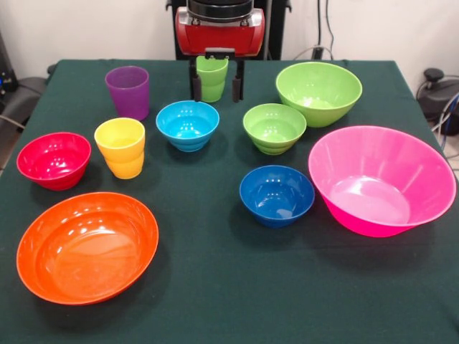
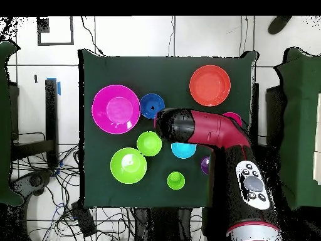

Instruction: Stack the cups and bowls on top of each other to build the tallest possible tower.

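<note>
My gripper hangs open and empty at the far side, and its fingers frame the lime green cup in the front view. Overhead, that cup stands free and the arm's head hides the gripper. The purple cup and yellow cup stand upright on the left. All the bowls sit apart, none stacked: pink, orange, medium green, small green, light blue, dark blue, red.
The dark green tablecloth covers the table. The arm reaches over the red bowl, yellow cup and part of the purple cup in the overhead view. Cables lie on the floor round the table.
</note>
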`<state>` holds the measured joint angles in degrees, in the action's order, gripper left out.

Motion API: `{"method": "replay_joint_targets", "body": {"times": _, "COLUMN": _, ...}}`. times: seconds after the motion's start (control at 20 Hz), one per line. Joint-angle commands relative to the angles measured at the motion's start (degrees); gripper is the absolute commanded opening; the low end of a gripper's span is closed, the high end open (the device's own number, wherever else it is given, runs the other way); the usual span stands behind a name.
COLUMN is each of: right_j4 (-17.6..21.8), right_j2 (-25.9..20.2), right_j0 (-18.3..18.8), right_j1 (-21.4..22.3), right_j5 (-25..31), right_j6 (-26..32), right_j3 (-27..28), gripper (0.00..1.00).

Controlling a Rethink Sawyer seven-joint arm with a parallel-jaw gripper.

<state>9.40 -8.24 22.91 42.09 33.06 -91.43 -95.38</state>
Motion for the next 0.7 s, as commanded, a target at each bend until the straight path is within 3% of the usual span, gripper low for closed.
{"method": "replay_joint_targets", "body": {"times": 0.05, "right_j4": 0.26, "right_j2": -4.89, "right_j0": 0.29, "right_j1": -2.45, "right_j5": 5.49, "right_j6": 0.20, "right_j3": 0.60, "gripper": 1.00}}
{"method": "replay_joint_targets", "body": {"times": 0.7, "right_j4": 0.37, "right_j2": -4.03, "right_j0": -0.16, "right_j1": -1.26, "right_j5": 5.15, "right_j6": -0.81, "right_j3": -0.48, "gripper": 1.00}}
